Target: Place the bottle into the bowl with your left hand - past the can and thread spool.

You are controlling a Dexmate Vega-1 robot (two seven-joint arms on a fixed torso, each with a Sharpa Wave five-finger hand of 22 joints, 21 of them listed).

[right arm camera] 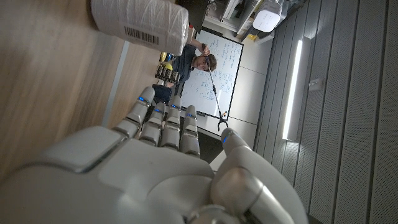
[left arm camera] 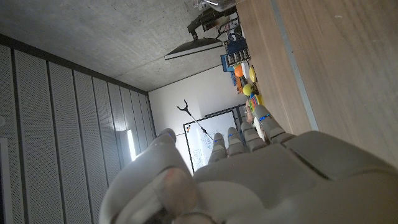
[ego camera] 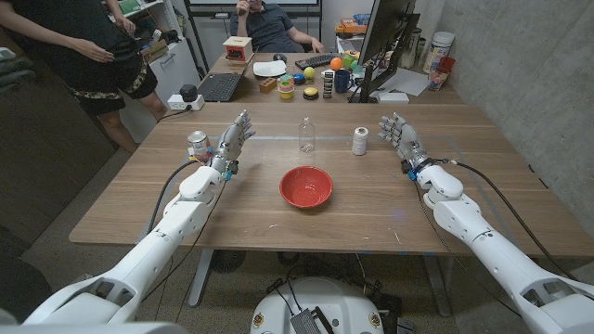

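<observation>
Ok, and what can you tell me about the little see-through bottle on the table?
The bottle is small and clear, plastic by the look of it, with a narrow neck; its cap is too small to make out. It stands upright on the wooden table, on the far side of the red bowl, with the can off to one side and the white thread spool to the other. Nothing touches it, and neither robot hand holds it.
</observation>
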